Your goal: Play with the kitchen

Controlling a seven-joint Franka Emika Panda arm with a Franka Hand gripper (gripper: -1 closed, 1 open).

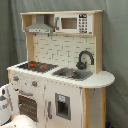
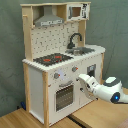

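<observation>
Kitchen (image 2: pixel 60 60) stands upright on the wooden floor against a grey backdrop. Gripper (image 2: pixel 81 80) is level with the oven door (image 2: pixel 65 96), presumably to reach its handle; fingers are open.

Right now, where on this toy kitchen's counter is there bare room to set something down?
The rounded end of the counter, beyond the sink and faucet, is bare. The stovetop is flat but shows only red burner rings. The sink basin seems to hold something. In front of the oven door it is crowded: the pincer hovers there.
</observation>
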